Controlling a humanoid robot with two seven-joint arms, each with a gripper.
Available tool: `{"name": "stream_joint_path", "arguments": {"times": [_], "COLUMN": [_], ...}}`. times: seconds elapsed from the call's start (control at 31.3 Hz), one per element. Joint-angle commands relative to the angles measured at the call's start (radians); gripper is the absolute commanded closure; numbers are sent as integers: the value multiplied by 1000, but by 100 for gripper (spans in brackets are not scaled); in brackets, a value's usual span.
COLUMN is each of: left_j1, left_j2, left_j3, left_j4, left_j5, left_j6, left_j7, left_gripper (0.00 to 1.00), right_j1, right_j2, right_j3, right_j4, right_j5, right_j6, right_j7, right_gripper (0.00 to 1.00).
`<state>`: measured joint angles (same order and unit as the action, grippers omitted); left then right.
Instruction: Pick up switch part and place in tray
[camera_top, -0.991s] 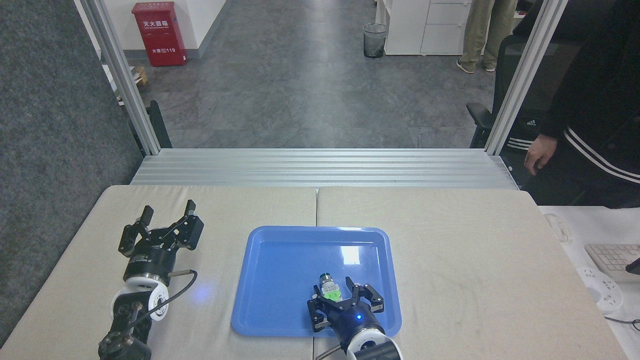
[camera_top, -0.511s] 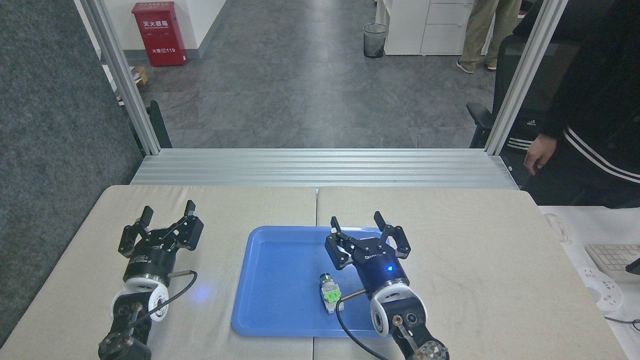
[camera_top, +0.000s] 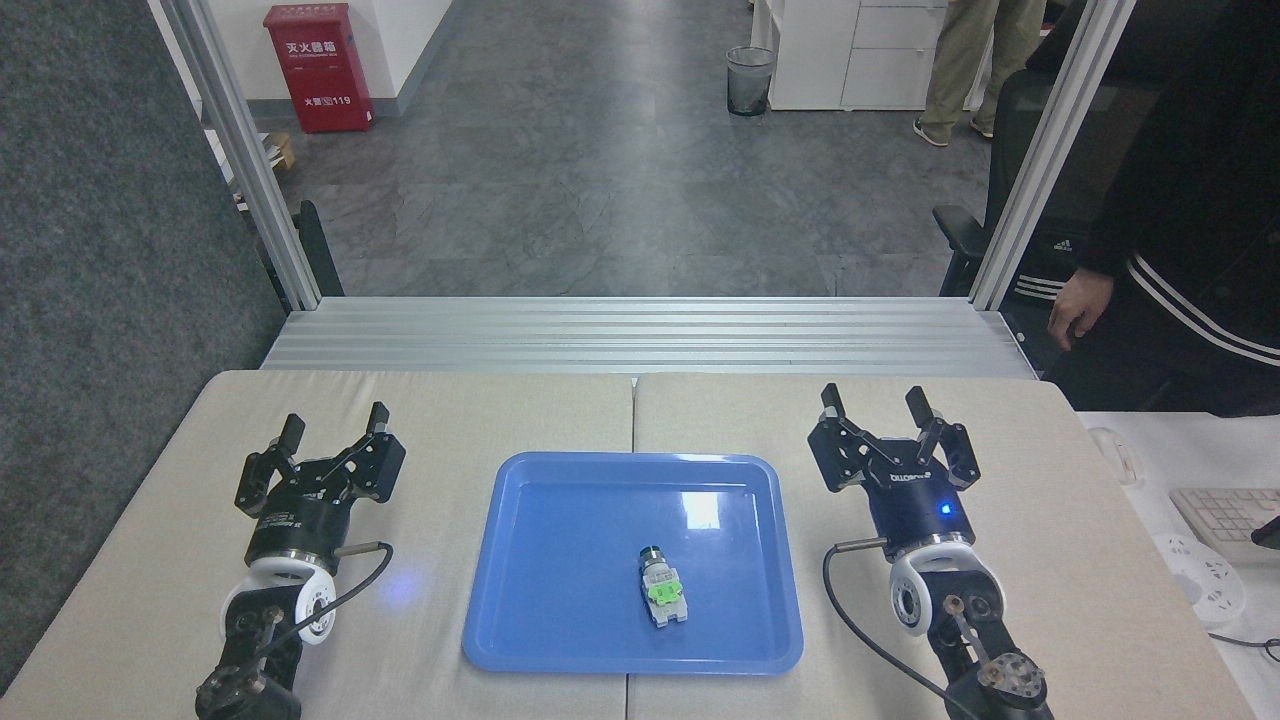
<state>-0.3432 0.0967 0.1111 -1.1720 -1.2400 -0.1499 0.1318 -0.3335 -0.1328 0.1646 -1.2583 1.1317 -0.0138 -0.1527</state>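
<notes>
My right gripper (camera_top: 891, 425) has withdrawn, jaws wide, empty; small whitish green-centred switch part (camera_top: 661, 588) now rests in glossy blue rectangular tray (camera_top: 560, 640); left gripper (camera_top: 325, 440) unmoved, jaws wide; task looks done.

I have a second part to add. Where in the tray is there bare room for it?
The tray is mostly bare: its whole left half and the far strip. Only the switch part occupies it, right of centre near the front rim. Both the left gripper and right gripper sit outside it.

Glossy blue tray (camera_top: 560, 640); whitish, green-centred switch part (camera_top: 662, 589).
</notes>
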Motion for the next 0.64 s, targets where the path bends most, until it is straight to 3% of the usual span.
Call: {"name": "stream_joint_path", "arguments": {"times": [0.0,0.61], "left_j1": [1,0], "left_j2": [5,6], "left_j3": [2,7], "left_j4": [15,11], "left_j5": [1,1], "left_j6": [0,0], "left_j7": [0,-1], "left_gripper": [0,0], "right_j1": [36,36], "right_j2": [-159,-156], "right_j3": [-158,-158], "right_j4": [34,25], "right_j5": [-66,-72], "right_j6": [-6,-20], "right_j7": [24,70], "right_gripper": [1,1]}}
